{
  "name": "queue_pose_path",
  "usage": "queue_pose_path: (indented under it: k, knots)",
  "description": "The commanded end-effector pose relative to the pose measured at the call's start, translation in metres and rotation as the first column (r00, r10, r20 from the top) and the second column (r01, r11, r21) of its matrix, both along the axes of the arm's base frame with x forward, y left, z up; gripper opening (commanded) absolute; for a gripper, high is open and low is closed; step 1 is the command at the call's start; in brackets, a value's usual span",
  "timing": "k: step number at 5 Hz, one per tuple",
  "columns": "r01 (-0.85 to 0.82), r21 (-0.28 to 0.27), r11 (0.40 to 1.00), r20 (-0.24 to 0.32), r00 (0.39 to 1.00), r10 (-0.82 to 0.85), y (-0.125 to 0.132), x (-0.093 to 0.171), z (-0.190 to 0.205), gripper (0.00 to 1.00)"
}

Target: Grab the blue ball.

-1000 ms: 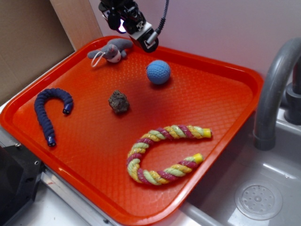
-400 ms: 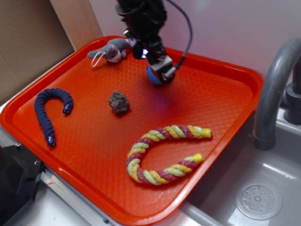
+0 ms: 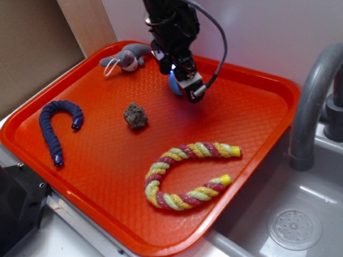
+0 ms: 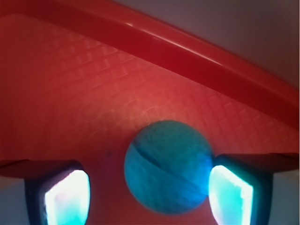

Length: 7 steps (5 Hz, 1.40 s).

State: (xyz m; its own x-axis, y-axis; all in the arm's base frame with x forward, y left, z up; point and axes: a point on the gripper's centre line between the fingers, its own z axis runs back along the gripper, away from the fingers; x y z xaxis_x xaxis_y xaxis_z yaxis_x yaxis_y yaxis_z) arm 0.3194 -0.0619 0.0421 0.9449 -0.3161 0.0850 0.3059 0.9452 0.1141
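The blue ball sits between the tool fingers — touching one.

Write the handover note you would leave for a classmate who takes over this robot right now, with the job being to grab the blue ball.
Gripper: open, lowered around the blue ball, which sits on the orange tray near its back rim. In the wrist view the right finger pad looks to be at the ball's side, while the left pad has a clear gap.
Done: approach and descent over the ball.
Left: close the fingers on the ball, then lift it. The off-centre position may nudge the ball as the fingers close.
Nearby: brown rock and grey plush, both clear of the gripper.
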Motion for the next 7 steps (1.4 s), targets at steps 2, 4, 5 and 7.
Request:
queue_pose_path:
  k: [2,4,5,7]
  knots:
    - [-0.086,-0.019,0.996,-0.029,0.996,0.085,0.021,0.002,0.008,0.00]
    - [-0.372,-0.115,0.921,0.007,0.927,0.376,0.056,-0.057,0.102,0.00]
    - [-0.393,-0.178,0.902,-0.008,0.917,0.398,0.070,-0.084,0.150,0.00]
    - [-0.351,-0.268,0.897,0.004,0.931,0.365,0.077,-0.098,0.178,0.00]
